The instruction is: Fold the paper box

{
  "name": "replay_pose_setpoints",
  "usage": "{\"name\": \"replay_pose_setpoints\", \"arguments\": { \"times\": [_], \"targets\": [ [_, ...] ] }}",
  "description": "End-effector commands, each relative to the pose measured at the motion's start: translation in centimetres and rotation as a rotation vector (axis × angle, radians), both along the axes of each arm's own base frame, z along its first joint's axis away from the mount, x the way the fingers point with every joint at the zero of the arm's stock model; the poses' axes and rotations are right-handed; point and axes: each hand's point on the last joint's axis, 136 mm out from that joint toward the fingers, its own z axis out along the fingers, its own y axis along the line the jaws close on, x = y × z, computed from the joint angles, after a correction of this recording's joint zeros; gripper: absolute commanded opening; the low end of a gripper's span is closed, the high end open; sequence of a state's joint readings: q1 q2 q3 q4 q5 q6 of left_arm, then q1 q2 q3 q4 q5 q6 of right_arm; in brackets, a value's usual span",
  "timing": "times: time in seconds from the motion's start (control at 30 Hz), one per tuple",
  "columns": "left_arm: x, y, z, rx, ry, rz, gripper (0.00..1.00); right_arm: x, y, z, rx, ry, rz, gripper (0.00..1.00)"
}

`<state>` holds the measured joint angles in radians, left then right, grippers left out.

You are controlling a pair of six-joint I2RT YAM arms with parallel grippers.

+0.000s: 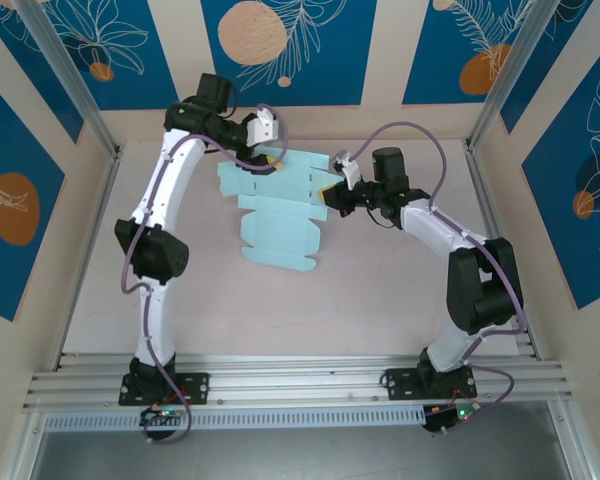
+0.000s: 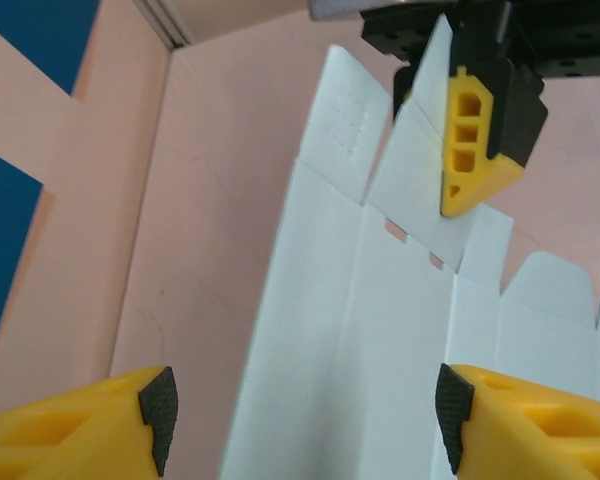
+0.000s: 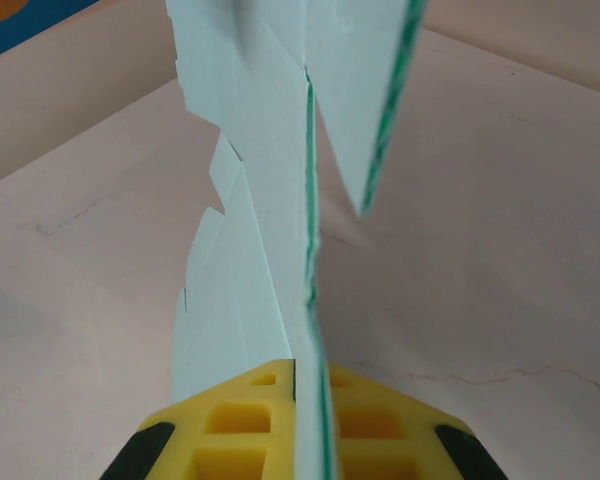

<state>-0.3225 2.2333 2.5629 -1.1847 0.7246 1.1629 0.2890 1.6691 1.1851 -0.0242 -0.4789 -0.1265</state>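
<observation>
Setting up our first fold: paper box [image 1: 275, 210] flat at far centre, right gripper [image 1: 329, 192] pinched on its right edge, left gripper [image 1: 271, 158] agape and empty at its far-left edge. Next we need left to clamp a flap.

The paper box [image 2: 380, 330] shows between the left gripper's [image 2: 305, 405] spread fingers [image 2: 70, 430]; the right gripper [image 2: 470, 180] apparently pinches its right edge.

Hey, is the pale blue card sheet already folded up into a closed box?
No, the pale blue card sheet is an unfolded die-cut blank, its flaps spread out as seen from above.
</observation>
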Motion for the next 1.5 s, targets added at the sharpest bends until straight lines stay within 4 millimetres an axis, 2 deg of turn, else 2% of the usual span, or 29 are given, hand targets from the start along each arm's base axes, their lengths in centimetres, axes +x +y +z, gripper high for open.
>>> {"name": "replay_pose_setpoints", "arguments": {
  "times": [0.0, 0.3, 0.47, 0.73, 0.97, 1.1, 1.23, 1.3, 1.47],
  "targets": [
    [-0.5, -0.1, -1.4, 0.08, 0.0, -0.014, 0.71, -0.1, 0.7, 0.7, 0.002, -0.023, 0.042, 0.03],
    [1.8, 0.0, -1.8, 0.108, -0.041, 0.058, 0.72, 0.0, 0.9, 0.8, 0.008, -0.018, 0.055, 0.03],
    [1.5, 0.4, -2.8, 0.141, -0.016, 0.055, 0.69, 0.0, 0.9, 0.8, 0.005, -0.02, 0.052, 0.03],
    [1.6, 1.1, -2.9, 0.182, -0.025, 0.084, 0.27, 0.5, 0.8, 0.4, -0.004, -0.01, 0.031, 0.03],
    [2.0, 1.1, -4.0, 0.228, -0.016, 0.116, 0.07, 1.6, 0.2, -0.8, -0.022, 0.02, -0.045, 0.03],
    [2.2, 0.6, -4.4, 0.248, -0.027, 0.143, 0.0, 2.6, -0.6, -1.5, -0.025, 0.052, -0.103, 0.03],
    [3.4, 0.1, -5.0, 0.266, -0.078, 0.221, 0.0, 3.3, -1.9, -2.6, -0.017, 0.116, -0.173, 0.13],
    [3.9, -0.1, -6.0, 0.299, -0.125, 0.258, 0.0, 3.5, -2.7, -3.1, -0.015, 0.136, -0.214, 0.17],
    [4.4, -0.9, -9.0, 0.346, -0.276, 0.345, 0.0, 3.4, -4.9, -4.7, -0.03, 0.196, -0.336, 0.36]
  ]
}}
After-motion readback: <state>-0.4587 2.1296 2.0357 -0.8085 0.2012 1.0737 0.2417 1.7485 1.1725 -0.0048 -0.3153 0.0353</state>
